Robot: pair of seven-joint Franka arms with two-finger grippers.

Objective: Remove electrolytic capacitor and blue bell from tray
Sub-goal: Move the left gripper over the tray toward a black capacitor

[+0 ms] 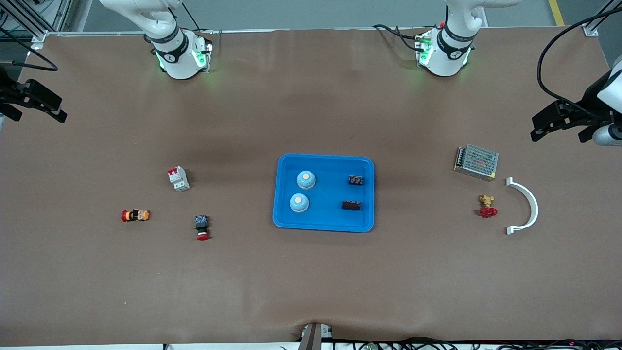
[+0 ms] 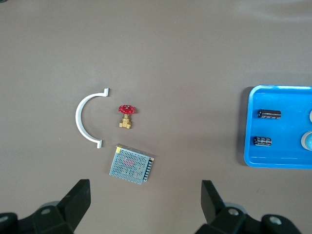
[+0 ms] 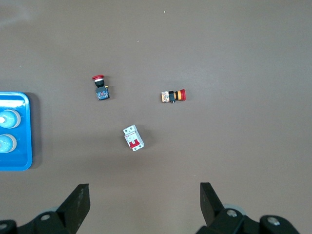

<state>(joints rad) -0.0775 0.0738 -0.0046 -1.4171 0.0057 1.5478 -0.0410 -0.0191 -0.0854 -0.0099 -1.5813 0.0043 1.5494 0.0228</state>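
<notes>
Both arms are waiting high at the table's ends, nothing held. The left gripper [image 2: 141,207] is hanging with its fingers spread wide over the bare table at the left arm's end, and the right gripper [image 3: 141,207] is hanging likewise spread over the right arm's end.

The blue tray [image 1: 323,221] is lying well apart from both, midway between them. In it, two blue bells [image 1: 306,179] [image 1: 299,202] are sitting on the side toward the right gripper, and two dark electrolytic capacitors [image 1: 356,180] [image 1: 351,205] on the side toward the left gripper.

The likely trouble is choosing: with twin bells and twin capacitors, a gripper could be taking the wrong count. The capacitors are small and lying flat, so spread fingers coming down slightly off could be rolling one or nudging the light tray. The raised rim may be crowding a low approach, and both arms reaching in together could be meeting over the tray.

Under the left gripper's reach are lying a mesh-covered power supply [image 2: 130,164], a red-handled brass valve [image 2: 126,116] and a white curved bracket [image 2: 87,117]. Near the right gripper are lying a circuit breaker [image 3: 133,138], a red emergency-stop button [image 3: 100,87] and a striped pushbutton [image 3: 174,96]. Some are lying between each gripper and the tray.
</notes>
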